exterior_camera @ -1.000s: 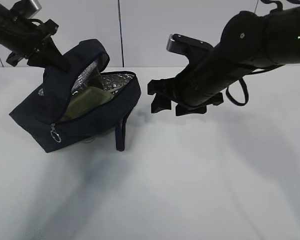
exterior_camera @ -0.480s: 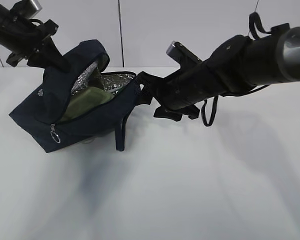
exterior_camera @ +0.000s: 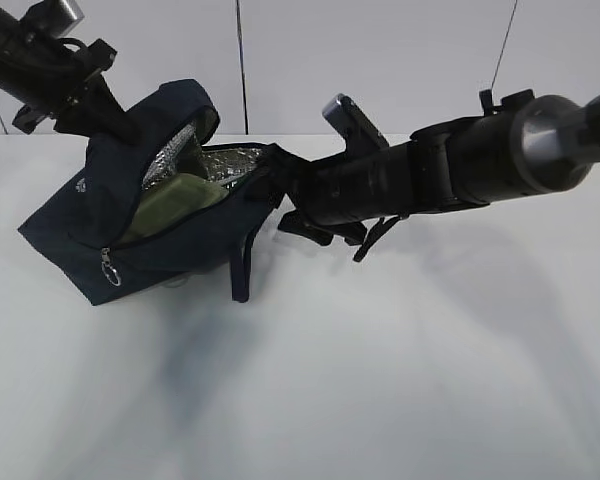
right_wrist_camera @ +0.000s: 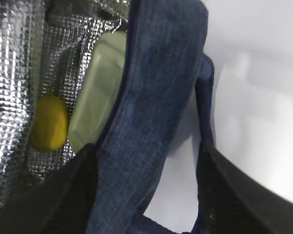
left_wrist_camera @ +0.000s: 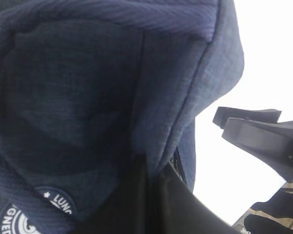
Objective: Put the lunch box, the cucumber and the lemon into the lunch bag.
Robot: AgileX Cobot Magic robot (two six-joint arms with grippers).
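fabric of the lunch bag (exterior_camera: 160, 225) is sitting tilted at the left of the exterior frame, mouth open toward upper right, its flap pinched shut in the left gripper (exterior_camera: 110, 112) at upper left. the right gripper (exterior_camera: 280, 195) has advanced leftward from mid-frame since a second ago and is now straddling the bag's right rim, fingers (right_wrist_camera: 63, 195) spread either side of the wall, gripping nothing. the lunch box (right_wrist_camera: 100, 87) and the lemon (right_wrist_camera: 49, 122) are lying inside against the silver lining. the cucumber cannot be made out.
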